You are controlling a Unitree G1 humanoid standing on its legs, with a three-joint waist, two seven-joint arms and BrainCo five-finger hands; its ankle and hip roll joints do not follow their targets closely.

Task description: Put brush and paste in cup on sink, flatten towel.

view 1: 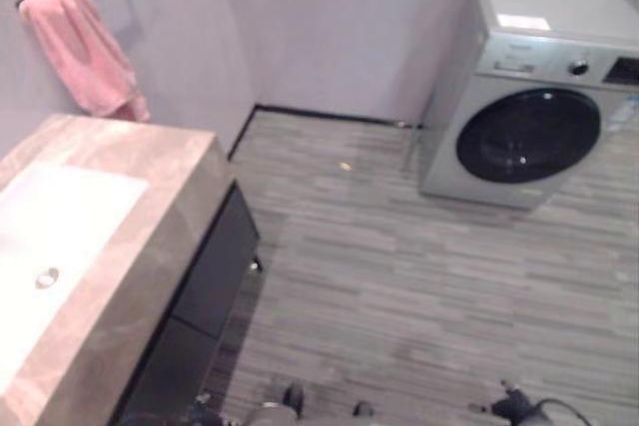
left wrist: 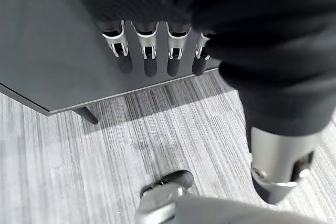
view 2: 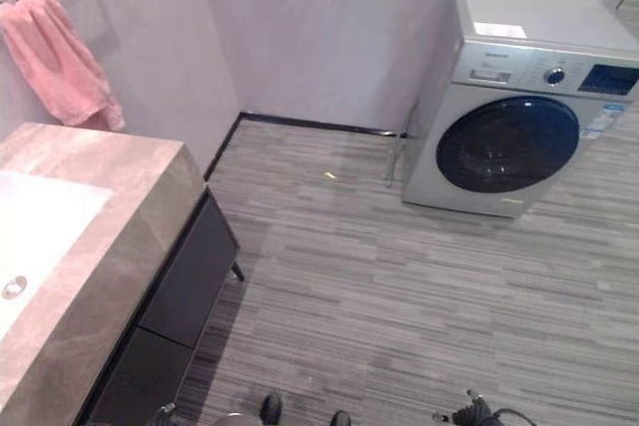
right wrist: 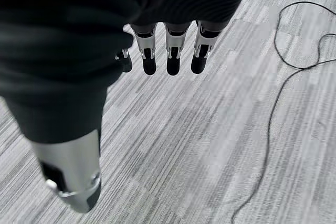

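surface: marble vanity top (view 1: 150, 246) | set in it: white basin (view 1: 60, 226) with drain (view 1: 47, 277)

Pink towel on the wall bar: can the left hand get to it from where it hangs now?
Probably not yet. The left hand hangs open, low beside the dark vanity cabinet, while the pink towel hangs bunched on the bar beyond the stone countertop.

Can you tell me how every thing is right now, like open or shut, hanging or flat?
Pink towel: hanging bunched on the wall bar, not flattened.
Washing machine: round door shut.
Sink: basin bare around the drain.
Vanity cabinet: dark fronts closed.
Left hand: open, holding nothing.
Right hand: open, holding nothing.
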